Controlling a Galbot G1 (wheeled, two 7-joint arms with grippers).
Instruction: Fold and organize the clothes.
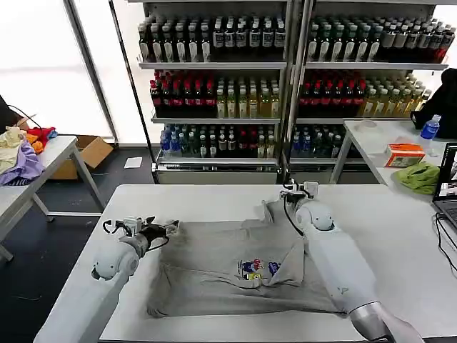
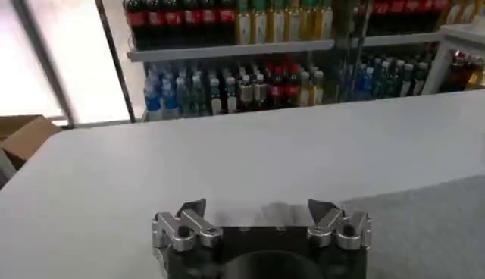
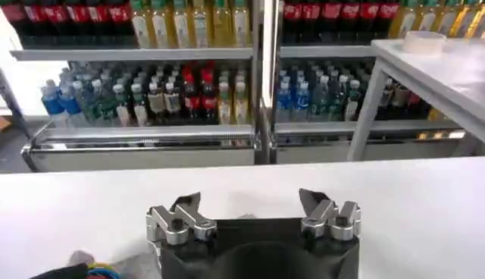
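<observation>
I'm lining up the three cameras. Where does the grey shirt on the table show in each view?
Head view: grey shirt spread across the white table, centre.
Left wrist view: grey fabric at the lower right corner.
Right wrist view: a bit of grey fabric at the lower left.
Shared landmark: the drink-bottle shelves behind the table.

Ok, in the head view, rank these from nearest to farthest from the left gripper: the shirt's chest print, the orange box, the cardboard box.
From the left gripper, at the shirt's left edge:
1. Chest print, on the shirt, toward the robot's right.
2. Cardboard box, on the floor, beyond the table's far left corner.
3. Orange box, on the side table at far right.
</observation>
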